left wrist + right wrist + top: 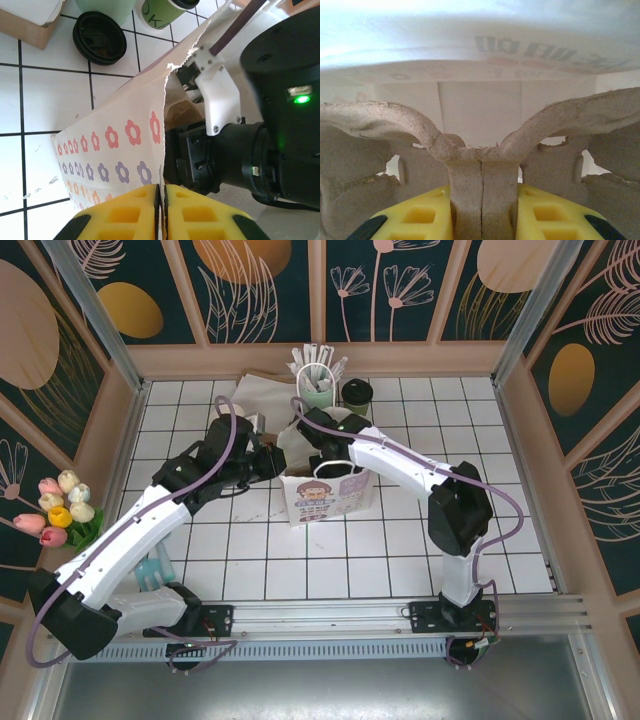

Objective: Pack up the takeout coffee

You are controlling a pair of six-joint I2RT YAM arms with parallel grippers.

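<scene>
The takeout coffee [356, 393], a green-sided cup [159, 14] with a black lid on it, stands at the back of the tiled table, apart from both grippers. A white flower-printed paper bag [322, 498] stands upright mid-table. My left gripper [161, 210] is shut on the bag's left rim [162, 150], seen from above at the bag's left [272, 462]. My right gripper [481, 212] reaches down into the bag's mouth [322, 458], shut on the centre handle of a grey pulp cup carrier [480, 170] inside the bag.
A loose black lid [100, 37] lies on the tiles left of the bag. The mint green holder of white sticks [318, 388] stands beside the cup. A cardboard box [25, 22] sits at the back left. Tulips [60, 510] lie by the left wall.
</scene>
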